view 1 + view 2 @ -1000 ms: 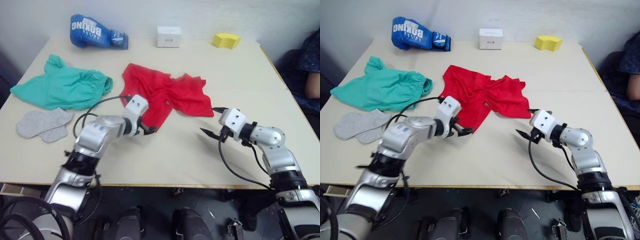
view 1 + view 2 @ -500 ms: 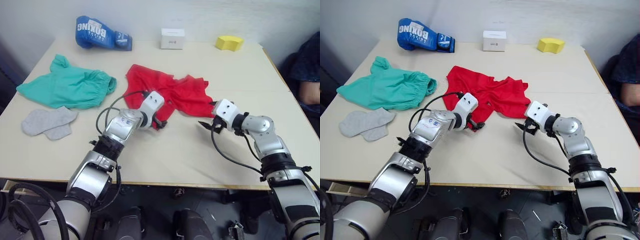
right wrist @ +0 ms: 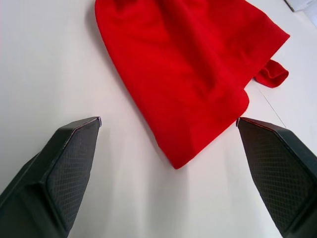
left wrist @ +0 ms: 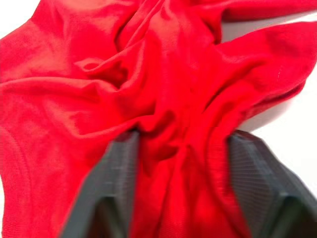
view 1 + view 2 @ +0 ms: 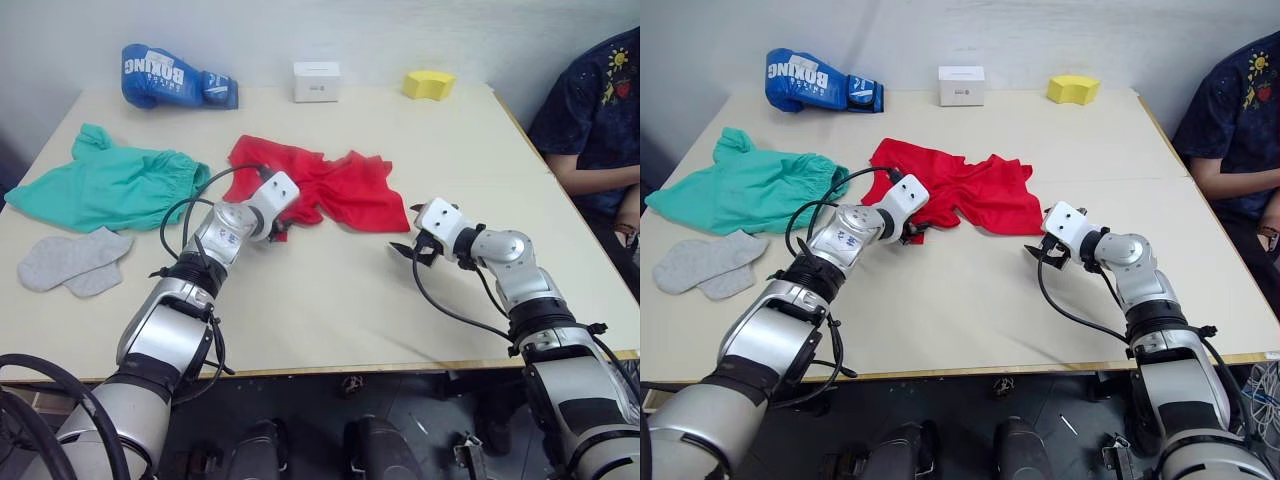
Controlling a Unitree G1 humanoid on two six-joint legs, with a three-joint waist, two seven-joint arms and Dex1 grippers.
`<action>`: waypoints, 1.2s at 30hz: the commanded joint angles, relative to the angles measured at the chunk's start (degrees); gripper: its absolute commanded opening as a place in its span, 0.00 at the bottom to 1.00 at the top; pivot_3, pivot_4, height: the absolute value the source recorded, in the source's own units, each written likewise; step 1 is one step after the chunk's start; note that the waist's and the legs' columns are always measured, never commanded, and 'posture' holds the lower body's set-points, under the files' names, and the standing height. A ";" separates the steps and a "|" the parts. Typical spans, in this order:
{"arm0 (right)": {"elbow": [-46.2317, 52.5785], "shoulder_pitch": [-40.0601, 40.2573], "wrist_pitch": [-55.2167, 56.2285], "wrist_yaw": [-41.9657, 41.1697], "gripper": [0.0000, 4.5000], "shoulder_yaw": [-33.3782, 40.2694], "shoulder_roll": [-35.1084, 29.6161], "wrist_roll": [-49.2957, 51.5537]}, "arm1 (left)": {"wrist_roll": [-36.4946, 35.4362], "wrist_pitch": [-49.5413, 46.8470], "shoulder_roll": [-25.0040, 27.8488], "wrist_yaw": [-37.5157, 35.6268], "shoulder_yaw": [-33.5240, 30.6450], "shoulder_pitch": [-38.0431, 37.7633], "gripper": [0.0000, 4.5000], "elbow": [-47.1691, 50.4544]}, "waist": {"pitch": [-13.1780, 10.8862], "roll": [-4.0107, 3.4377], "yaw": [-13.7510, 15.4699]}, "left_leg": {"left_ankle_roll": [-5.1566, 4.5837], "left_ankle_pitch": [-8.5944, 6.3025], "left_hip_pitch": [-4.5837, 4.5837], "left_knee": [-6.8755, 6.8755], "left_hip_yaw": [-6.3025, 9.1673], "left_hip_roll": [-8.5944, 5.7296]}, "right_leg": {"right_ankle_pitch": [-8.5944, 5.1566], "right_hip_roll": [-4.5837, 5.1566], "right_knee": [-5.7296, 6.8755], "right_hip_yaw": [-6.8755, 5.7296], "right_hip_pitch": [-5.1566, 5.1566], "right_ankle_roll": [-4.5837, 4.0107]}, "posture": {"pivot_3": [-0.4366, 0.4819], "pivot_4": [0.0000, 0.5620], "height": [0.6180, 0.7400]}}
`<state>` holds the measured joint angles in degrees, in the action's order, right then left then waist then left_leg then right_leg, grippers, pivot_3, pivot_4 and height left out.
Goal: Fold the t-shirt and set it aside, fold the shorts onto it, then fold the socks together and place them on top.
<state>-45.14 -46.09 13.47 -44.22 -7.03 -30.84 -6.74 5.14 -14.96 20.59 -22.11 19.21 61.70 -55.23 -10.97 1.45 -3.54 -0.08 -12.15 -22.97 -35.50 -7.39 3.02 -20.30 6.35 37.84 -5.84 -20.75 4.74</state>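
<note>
The red t-shirt [image 5: 330, 185] lies crumpled in the middle of the table. My left gripper [image 5: 279, 230] is at its near left edge, and in the left wrist view its fingers [image 4: 119, 168] press a bunched fold of the red cloth [image 4: 181, 148] from both sides. My right gripper [image 5: 405, 230] stands open just off the shirt's near right corner [image 3: 198, 89], low over the bare table with nothing between its fingers. The teal-green shorts [image 5: 110, 185] lie spread at the left. The two grey socks [image 5: 70, 262] lie side by side in front of the shorts.
A blue boxing glove [image 5: 175, 75], a white box [image 5: 316, 80] and a yellow sponge [image 5: 428, 84] stand along the table's far edge. A person in a dark shirt [image 5: 590, 110] sits at the right side. Bare tabletop [image 5: 330, 300] stretches in front of the shirt.
My left gripper reached forward onto the shirt's near edge and closed on the cloth. My right gripper edged closer to the shirt's right corner and stayed open. The camera view shifted.
</note>
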 commanded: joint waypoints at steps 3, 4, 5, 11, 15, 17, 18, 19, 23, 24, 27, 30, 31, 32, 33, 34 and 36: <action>0.69 -1.70 -0.56 -0.18 1.00 0.73 -0.26 0.63 | 2.16 -0.66 2.47 -1.43 -2.26 -4.43 0.15 -8.73 | 0.00 0.00 -0.20 | 0.00 0.00 0.01 0.00 -0.04 0.03 | 0.00 -0.02 0.00 0.02 -0.02 0.00 | 0.48 0.27 1.00; -0.40 -2.42 -0.43 0.12 1.00 0.43 -0.11 0.13 | 1.68 -0.18 2.70 -2.31 -3.22 -4.57 0.08 -8.18 | 0.00 -0.01 -0.26 | 0.01 -0.01 0.00 0.00 -0.04 0.03 | 0.00 -0.02 0.00 0.02 -0.02 0.00 | 0.48 0.27 1.00; -1.87 -3.36 -0.24 0.35 1.00 -0.07 0.08 -0.55 | 1.25 -0.51 3.01 -2.97 -4.14 -4.53 0.02 -7.43 | 0.00 0.00 -0.45 | 0.01 -0.01 0.01 0.00 -0.06 0.03 | 0.00 -0.02 0.00 0.03 -0.03 0.00 | 0.48 0.27 1.00; -13.49 -9.63 2.07 4.47 1.00 -4.92 1.53 -7.44 | 1.20 -1.83 4.56 -4.84 -7.14 -3.94 0.01 -3.04 | 0.00 -0.01 -1.44 | 0.09 0.04 -0.01 0.26 -0.22 0.04 | -0.01 -0.03 0.06 0.10 -0.26 -0.02 | 0.48 0.27 1.00; -20.01 -13.47 5.09 8.35 1.00 -7.78 3.05 -11.22 | 0.92 -3.59 4.91 -5.15 -8.54 -4.06 0.01 -0.48 | 0.00 0.00 -1.39 | 0.12 0.06 -0.01 0.29 -0.48 0.14 | -0.01 -0.12 0.13 0.35 -0.45 -0.03 | 0.48 0.27 1.00; -22.30 -15.10 6.25 10.21 1.00 -9.24 4.03 -12.99 | 0.94 -4.52 5.10 -5.27 -8.97 -4.74 0.01 1.13 | 0.01 0.01 -1.43 | 0.11 0.06 -0.01 0.29 -0.61 0.14 | -0.01 -0.13 0.14 0.48 -0.52 -0.03 | 0.48 0.27 1.00; -23.32 -15.84 6.43 11.24 1.00 -9.85 4.49 -13.78 | 0.98 -4.98 5.17 -5.30 -9.18 -5.10 0.01 1.96 | 0.01 0.01 -1.47 | 0.10 0.05 0.00 0.29 -0.68 0.15 | -0.01 -0.14 0.16 0.55 -0.55 -0.03 | 0.48 0.27 1.00; -24.35 -16.55 6.45 12.13 1.00 -10.35 5.04 -14.45 | 0.98 -5.55 5.31 -5.44 -9.36 -5.61 0.01 3.07 | 0.01 0.02 -1.49 | 0.11 0.05 0.00 0.29 -0.78 0.19 | -0.01 -0.17 0.20 0.65 -0.62 -0.03 | 0.48 0.27 1.00; -27.88 -18.81 4.38 14.36 1.00 -10.44 7.23 -15.34 | 0.75 -7.80 6.21 -6.16 -9.95 -7.48 0.01 7.57 | 0.03 0.04 -1.48 | 0.20 0.00 0.05 0.29 -1.00 0.40 | -0.01 -0.45 0.21 0.98 -0.71 -0.03 | 0.48 0.27 1.00; -28.59 -19.24 3.81 14.36 1.00 -10.54 7.73 -15.59 | 0.75 -8.37 6.62 -6.33 -10.13 -7.87 0.01 8.72 | 0.03 0.05 -1.50 | 0.22 -0.02 0.06 0.28 -1.01 0.44 | -0.01 -0.50 0.21 1.10 -0.71 -0.03 | 0.48 0.27 1.00; -30.25 -20.42 1.99 13.83 1.00 -10.51 9.16 -15.85 | 0.57 -10.21 7.95 -6.88 -10.81 -8.87 0.01 12.35 | 0.04 0.05 -1.58 | 0.32 -0.07 0.15 0.28 -1.11 0.60 | -0.01 -0.71 0.20 1.43 -0.71 -0.04 | 0.48 0.27 1.00; -31.37 -21.56 0.37 12.50 1.00 -10.21 10.55 -15.70 | 0.36 -11.95 9.42 -7.59 -11.35 -10.25 0.01 16.08 | 0.04 0.06 -1.68 | 0.44 -0.15 0.25 0.28 -1.21 0.72 | -0.03 -0.82 0.22 1.61 -0.72 -0.08 | 0.48 0.27 1.00; -31.65 -21.86 -0.37 12.07 1.00 -10.08 10.94 -15.61 | 0.35 -12.42 9.84 -7.76 -11.48 -10.73 0.01 17.07 | 0.04 0.06 -1.78 | 0.45 -0.15 0.25 0.29 -1.22 0.73 | -0.03 -0.83 0.22 1.66 -0.72 -0.09 | 0.48 0.27 1.00; -31.92 -22.11 -1.01 12.19 1.00 -10.18 11.24 -15.81 | 0.33 -12.93 10.21 -7.92 -11.63 -11.28 0.01 18.11 | 0.04 0.06 -1.91 | 0.46 -0.16 0.27 0.29 -1.24 0.75 | -0.04 -0.84 0.22 1.72 -0.72 -0.09 | 0.48 0.27 1.00; -32.12 -22.28 -1.22 12.09 0.96 -10.47 11.45 -16.18 | 0.29 -13.44 10.52 -7.99 -11.82 -11.79 0.00 19.08 | 0.05 0.07 -1.94 | 0.47 -0.17 0.28 0.30 -1.25 0.76 | -0.04 -0.85 0.23 1.78 -0.72 -0.11 | 0.48 0.27 1.00; -32.29 -22.46 -1.50 11.68 0.91 -10.41 11.80 -16.16 | 0.25 -14.11 10.93 -8.07 -12.08 -12.49 0.00 20.23 | 0.05 0.07 -1.93 | 0.49 -0.18 0.29 0.30 -1.25 0.77 | -0.05 -0.85 0.23 1.81 -0.72 -0.13 | 0.48 0.27 1.00; -32.52 -22.68 -2.58 10.89 0.80 -9.74 12.38 -15.62 | 0.18 -15.24 11.53 -8.10 -12.49 -13.72 0.00 22.15 | 0.06 0.09 -2.02 | 0.50 -0.18 0.31 0.30 -1.27 0.77 | -0.05 -0.86 0.23 1.85 -0.72 -0.13 | 0.48 0.27 1.00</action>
<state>-75.41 -69.85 13.08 -31.70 -16.19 -19.68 -21.39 4.79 -28.43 30.94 -30.10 7.46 49.21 -34.10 -10.91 1.55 -5.56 0.42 -12.34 -22.64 -35.18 -8.69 3.80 -20.36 5.48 38.08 -3.95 -21.47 4.61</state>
